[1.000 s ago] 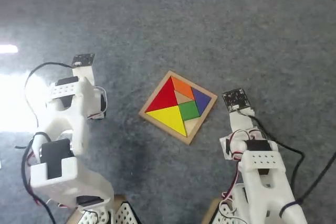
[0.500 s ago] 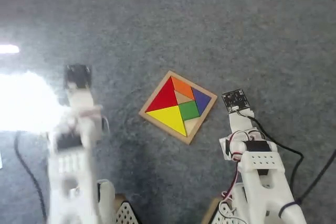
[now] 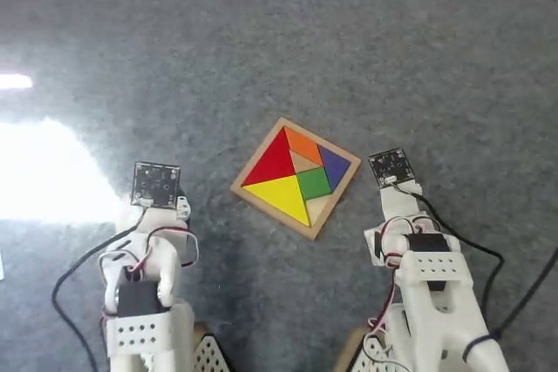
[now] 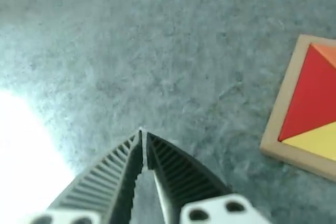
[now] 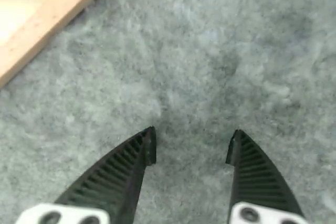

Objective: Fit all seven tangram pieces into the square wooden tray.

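left gripper (image 4: 143, 134): jaws pressed together, nothing between them; raised over the mat (image 4: 157, 51), at 8 o'clock from the tray, well apart from it.
right gripper (image 5: 191, 141): jaws spread, nothing held; low over the mat at 4 o'clock from the tray, near its rim.
tray (image 3: 335, 199): mid-table, turned corner-on, flat on the mat between the two arms.
pieces in tray: red piece (image 3: 275, 163) at 10 o'clock, yellow piece (image 3: 283, 195) at 7, orange piece (image 3: 303, 145) at 12, blue piece (image 3: 334, 165) at 2, green piece (image 3: 314, 183) just off centre toward 4.
pale patches: one at centre (image 3: 302, 163), one at 5 o'clock (image 3: 323, 207); cannot tell if these are bare-wood pieces or gaps.
step: judged the close of the task; every piece I can make out lies inside the tray.
next move: likely none beyond keeping both arms off the tray. If the patches are gaps, two pieces are yet to be found.
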